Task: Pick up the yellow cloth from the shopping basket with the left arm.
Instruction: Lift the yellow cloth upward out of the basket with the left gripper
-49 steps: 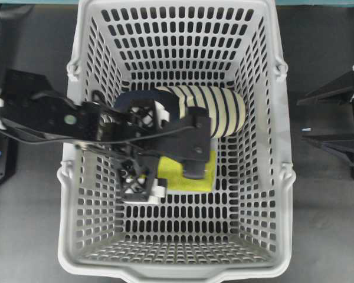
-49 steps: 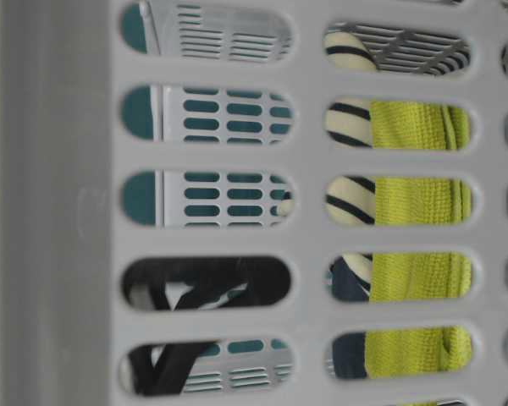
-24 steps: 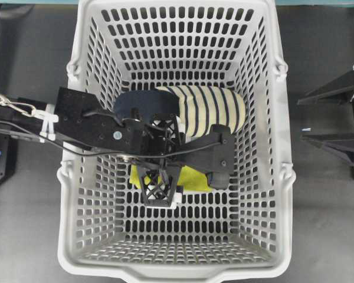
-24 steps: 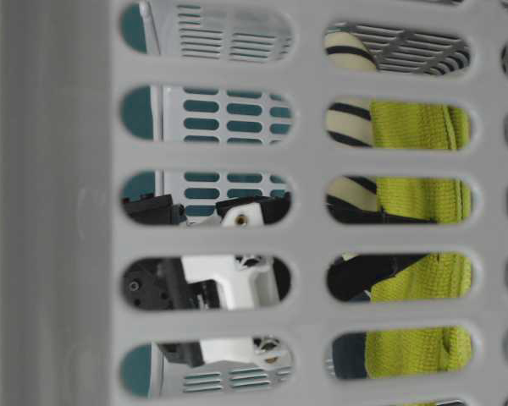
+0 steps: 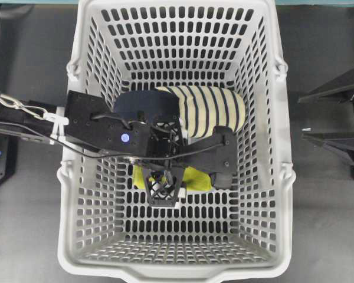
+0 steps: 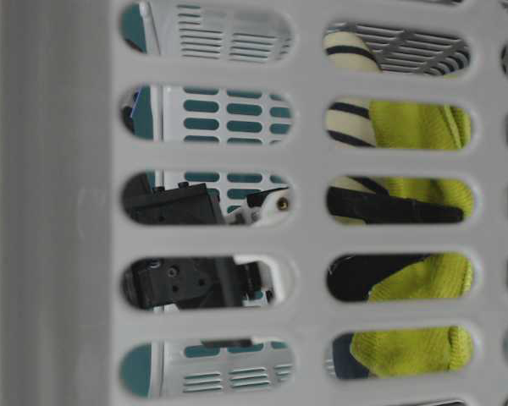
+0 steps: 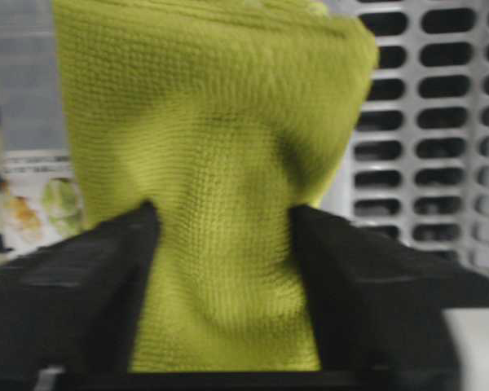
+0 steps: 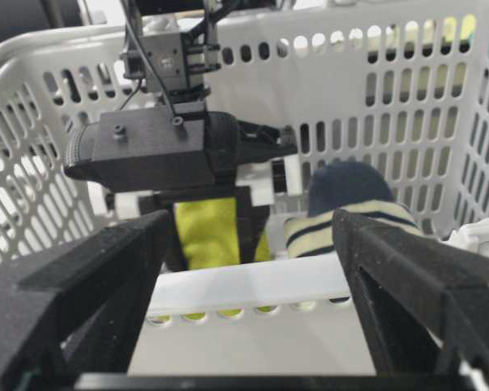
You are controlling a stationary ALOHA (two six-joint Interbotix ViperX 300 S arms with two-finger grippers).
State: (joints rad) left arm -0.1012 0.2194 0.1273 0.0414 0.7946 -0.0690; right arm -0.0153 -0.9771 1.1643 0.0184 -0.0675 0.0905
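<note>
- Two fingers of our left gripper (image 7: pixel 224 285) pinch the yellow cloth (image 7: pixel 212 163), bunched between them inside the shopping basket (image 5: pixel 76 194).
- We judge straight up lifts it.
- Our right gripper (image 8: pixel 244 309), spread, waits outside.

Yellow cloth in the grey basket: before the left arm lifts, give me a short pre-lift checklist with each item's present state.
1. Left gripper shut on the yellow-green fabric cloth: ok, the cloth bunches between the fingers.
2. Cloth clear of the floor of the light-grey slotted plastic basket: cannot tell.
3. Cream-and-navy striped slipper outside the grip: ok, it lies beside the cloth.
4. Lift path above the gripper open: ok, the basket has no cover.
5. Right gripper out of the way: ok, open and outside the basket wall.
</note>
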